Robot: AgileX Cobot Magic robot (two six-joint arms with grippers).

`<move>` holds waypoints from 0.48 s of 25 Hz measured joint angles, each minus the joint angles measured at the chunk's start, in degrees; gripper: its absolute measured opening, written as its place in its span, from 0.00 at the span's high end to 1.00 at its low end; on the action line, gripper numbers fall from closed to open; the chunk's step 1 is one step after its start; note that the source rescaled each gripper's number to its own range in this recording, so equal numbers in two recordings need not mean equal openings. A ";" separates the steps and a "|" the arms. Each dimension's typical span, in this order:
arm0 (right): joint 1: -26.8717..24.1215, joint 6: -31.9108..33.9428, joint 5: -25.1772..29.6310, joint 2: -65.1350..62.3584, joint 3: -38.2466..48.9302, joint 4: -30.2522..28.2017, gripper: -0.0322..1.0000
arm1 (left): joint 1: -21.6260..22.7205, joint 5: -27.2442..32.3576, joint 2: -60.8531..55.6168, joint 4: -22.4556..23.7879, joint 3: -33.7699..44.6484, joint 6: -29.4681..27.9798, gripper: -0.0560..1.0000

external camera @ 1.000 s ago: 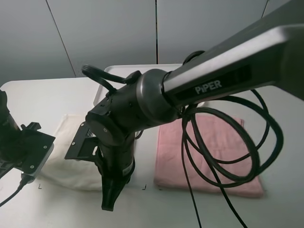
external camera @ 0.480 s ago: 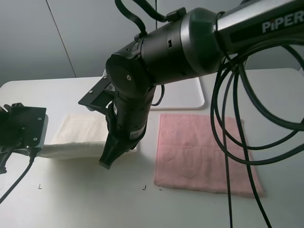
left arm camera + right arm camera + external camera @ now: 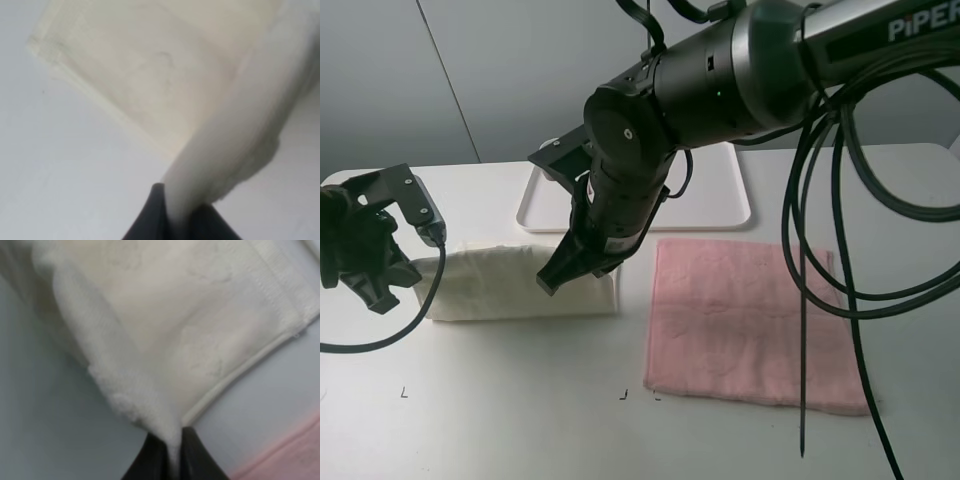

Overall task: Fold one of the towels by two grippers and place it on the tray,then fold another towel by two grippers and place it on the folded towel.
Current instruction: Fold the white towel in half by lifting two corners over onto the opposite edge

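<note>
folded towel (image 3: 510, 285): cream, faint tone-on-tone embossing. second towel (image 3: 750, 325): plain pink. tray (image 3: 725, 205): white. worktop (image 3: 520, 400): white, small dark corner marks. left hand (image 3: 177, 220), right hand (image 3: 169, 455): black.

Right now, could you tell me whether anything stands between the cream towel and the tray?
Nothing visible does. The cream towel, pinched by the left end effector and right end effector, lies just in front of the tray; the pink towel sits off to one side. The right arm hides part of the tray.
</note>
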 joint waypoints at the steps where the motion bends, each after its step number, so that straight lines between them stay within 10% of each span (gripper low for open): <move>1: -0.10 1.57 -0.75 0.27 0.00 -1.15 0.97 | 0.00 -1.32 0.43 -0.12 0.00 -1.37 0.95; 12: -2.15 8.82 -12.40 5.82 0.00 -4.94 0.97 | 0.00 -11.81 4.41 -1.94 0.00 -8.78 0.95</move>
